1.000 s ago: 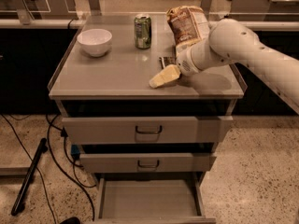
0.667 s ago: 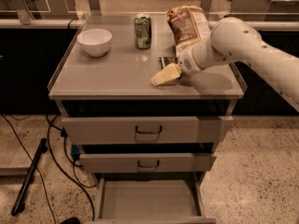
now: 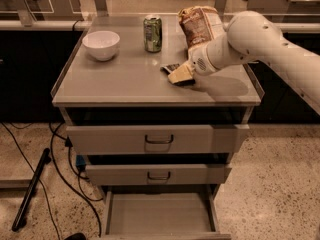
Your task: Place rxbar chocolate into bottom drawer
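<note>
Gripper on the rxbar chocolate, to the right of the can

Your rxbar chocolate (image 3: 171, 67) lies flat on the cabinet top, just right of the green can (image 3: 152, 33) and a little nearer the front. The gripper (image 3: 180, 75) sits across its middle, and you cannot tell whether it has closed on the bar. Expect a light, thin bar with some stiffness and a slick wrapper. Take it across the narrow width near the middle, because a hold on the end may let it swivel or slip. Against a second ago, the gripper has edged slightly back toward the can, onto the bar. The bar has turned, but the can and the open bottom drawer (image 3: 160, 216), far below the can, look unchanged.
</note>
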You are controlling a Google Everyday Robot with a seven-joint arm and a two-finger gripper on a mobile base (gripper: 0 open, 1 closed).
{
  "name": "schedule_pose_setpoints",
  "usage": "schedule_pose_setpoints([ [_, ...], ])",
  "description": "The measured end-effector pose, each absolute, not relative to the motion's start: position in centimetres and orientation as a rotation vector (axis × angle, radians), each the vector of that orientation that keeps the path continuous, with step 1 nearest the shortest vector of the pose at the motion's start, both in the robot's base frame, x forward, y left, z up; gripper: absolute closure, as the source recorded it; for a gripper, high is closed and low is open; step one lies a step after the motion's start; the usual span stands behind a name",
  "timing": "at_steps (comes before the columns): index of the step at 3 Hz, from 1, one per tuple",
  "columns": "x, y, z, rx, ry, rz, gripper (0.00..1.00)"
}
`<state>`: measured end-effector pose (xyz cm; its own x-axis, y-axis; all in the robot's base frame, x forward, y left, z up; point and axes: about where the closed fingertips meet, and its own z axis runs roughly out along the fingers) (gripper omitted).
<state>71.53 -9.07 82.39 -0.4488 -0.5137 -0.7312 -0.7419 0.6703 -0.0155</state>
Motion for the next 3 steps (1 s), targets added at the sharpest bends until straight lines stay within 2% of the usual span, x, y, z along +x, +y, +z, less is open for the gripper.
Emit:
schedule_pose_setpoints([
  [1, 71.68, -9.04, 82.57, -0.909, 2.193, 0.365, 1.00],
  [3, 71.52, -8.65, 82.65, -0.952, 2.166, 0.398, 1.00],
])
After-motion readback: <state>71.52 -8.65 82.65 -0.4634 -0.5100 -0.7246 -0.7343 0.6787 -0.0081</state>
